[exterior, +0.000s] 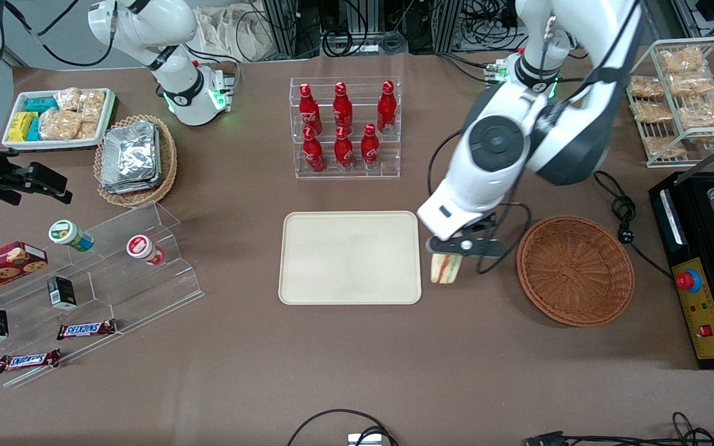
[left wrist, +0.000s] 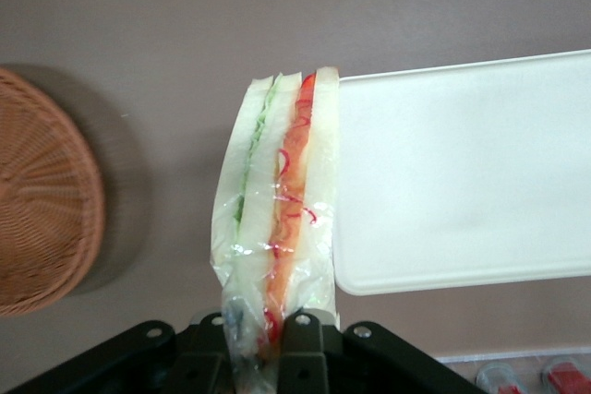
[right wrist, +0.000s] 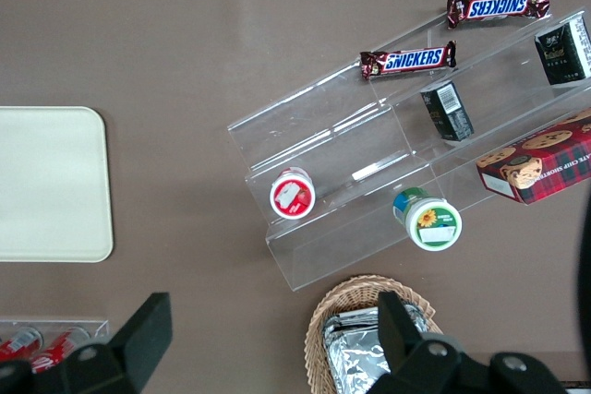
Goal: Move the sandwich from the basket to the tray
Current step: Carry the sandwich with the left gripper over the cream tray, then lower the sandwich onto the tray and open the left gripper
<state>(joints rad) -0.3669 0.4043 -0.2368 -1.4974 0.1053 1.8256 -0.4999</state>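
Note:
My left gripper (exterior: 450,255) is shut on the sandwich (exterior: 445,269), a plastic-wrapped wedge of white bread with red-orange and green filling. It hangs in the air between the reddish-brown wicker basket (exterior: 575,270) and the cream-beige tray (exterior: 349,257), just at the tray's edge nearest the basket. In the left wrist view the sandwich (left wrist: 280,200) stands out from the black fingers (left wrist: 309,352), which pinch its wrapped end; the tray (left wrist: 462,173) lies beside it and the basket (left wrist: 42,196) lies apart, with nothing showing in it. The tray is bare.
A clear rack of red bottles (exterior: 344,127) stands farther from the front camera than the tray. A black appliance (exterior: 704,266) and a wire rack of snacks (exterior: 685,99) are at the working arm's end. Acrylic steps with snacks (exterior: 84,272) and a tan foil-packet basket (exterior: 135,158) lie toward the parked arm's end.

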